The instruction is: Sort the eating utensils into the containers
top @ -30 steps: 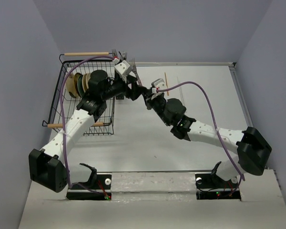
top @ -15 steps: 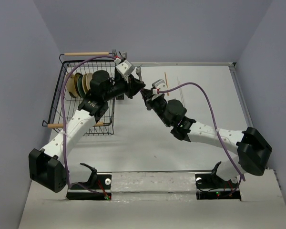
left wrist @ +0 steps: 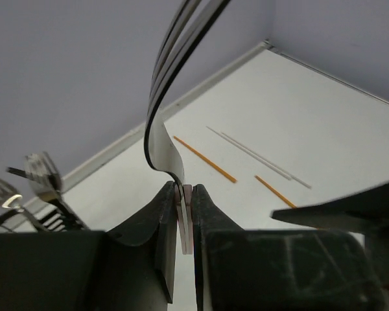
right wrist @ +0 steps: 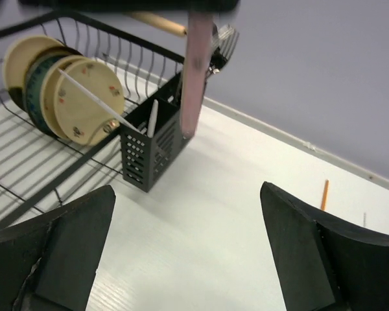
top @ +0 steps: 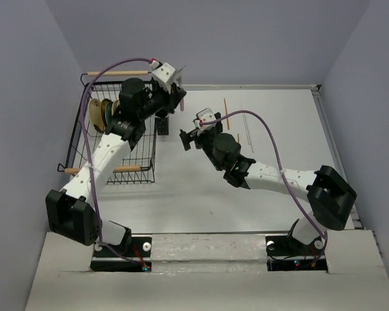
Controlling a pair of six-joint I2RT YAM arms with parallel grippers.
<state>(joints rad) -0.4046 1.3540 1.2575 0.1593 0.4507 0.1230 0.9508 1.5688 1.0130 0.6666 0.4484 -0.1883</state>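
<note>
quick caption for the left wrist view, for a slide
Left gripper shut on a fork, tines outward, with orange chopsticks lying on the white table beyond.

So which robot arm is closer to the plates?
Left. The left arm reaches over the dish rack right beside the plates; the right arm is out over the table, beyond the rack.

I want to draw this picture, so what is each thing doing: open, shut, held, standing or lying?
Fork: held in the air, tines up.
Left fingers: shut on its handle.
Right fingers: wide open, empty.
Caddy: upright, pale utensils standing inside.
Plates: standing on edge in the rack.
Orange chopsticks: lying flat on the table.
Other forks: standing tines up.
</note>
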